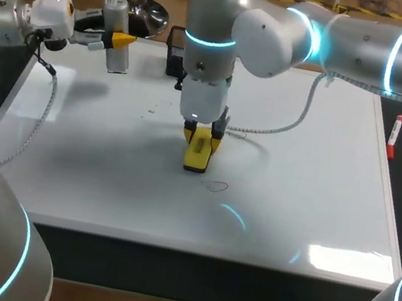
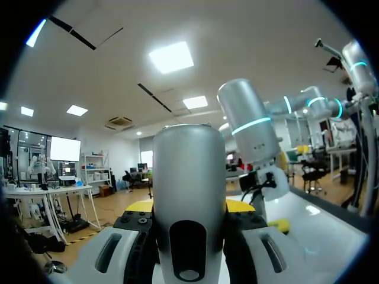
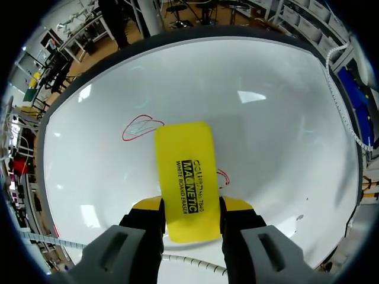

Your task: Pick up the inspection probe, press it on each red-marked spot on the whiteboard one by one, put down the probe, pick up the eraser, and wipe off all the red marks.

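My right arm [image 1: 375, 45] is reaching down mid-whiteboard [image 1: 320, 179], pincer [image 3: 191, 208] clamping the eraser [image 3: 186, 171]; my left pincer [image 1: 121, 41] is gripping the probe [image 2: 189, 171].

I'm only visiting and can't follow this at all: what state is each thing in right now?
left gripper: shut on the inspection probe.
inspection probe: held upright near the far left corner of the whiteboard.
right gripper: shut on the eraser.
eraser: held low at the whiteboard, beside a red mark.
red marks: two show, not wiped off.
marker: lying beside the whiteboard, untouched.
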Motion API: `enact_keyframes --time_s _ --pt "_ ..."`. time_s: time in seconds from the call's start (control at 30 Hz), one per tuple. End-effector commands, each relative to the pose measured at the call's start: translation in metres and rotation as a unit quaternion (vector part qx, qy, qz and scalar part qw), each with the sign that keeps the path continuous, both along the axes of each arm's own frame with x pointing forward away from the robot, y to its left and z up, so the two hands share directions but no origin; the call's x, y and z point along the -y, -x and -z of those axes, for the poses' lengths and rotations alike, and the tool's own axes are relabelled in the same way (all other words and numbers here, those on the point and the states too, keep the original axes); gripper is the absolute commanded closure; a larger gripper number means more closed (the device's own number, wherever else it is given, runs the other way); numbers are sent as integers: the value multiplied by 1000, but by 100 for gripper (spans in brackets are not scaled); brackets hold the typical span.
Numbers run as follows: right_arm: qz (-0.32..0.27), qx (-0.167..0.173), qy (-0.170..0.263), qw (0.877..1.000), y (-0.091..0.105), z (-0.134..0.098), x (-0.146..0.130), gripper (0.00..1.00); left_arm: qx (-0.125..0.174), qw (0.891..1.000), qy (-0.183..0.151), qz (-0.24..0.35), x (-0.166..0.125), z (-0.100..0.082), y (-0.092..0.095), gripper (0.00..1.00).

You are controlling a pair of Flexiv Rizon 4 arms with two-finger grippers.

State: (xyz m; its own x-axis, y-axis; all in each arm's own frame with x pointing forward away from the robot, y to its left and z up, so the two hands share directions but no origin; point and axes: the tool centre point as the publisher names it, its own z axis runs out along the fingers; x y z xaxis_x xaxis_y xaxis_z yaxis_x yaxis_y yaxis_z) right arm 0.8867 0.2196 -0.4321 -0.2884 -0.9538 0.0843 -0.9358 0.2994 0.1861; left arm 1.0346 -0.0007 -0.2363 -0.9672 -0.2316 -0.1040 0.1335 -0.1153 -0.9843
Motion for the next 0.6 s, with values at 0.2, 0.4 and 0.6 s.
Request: enact_keyframes --time_s 0.2,0.4,0.6 --pt "-8 46 -9 999 3 -8 8 100 1 1000 0 -1 0 -1 1 100" --pt "-24 91 -31 995 -7 -59 2 100 1 1000 0 -1 0 -1 1 100" --pt "-43 98 -47 993 -5 -67 -25 100 1 1000 0 -1 0 -1 1 100"
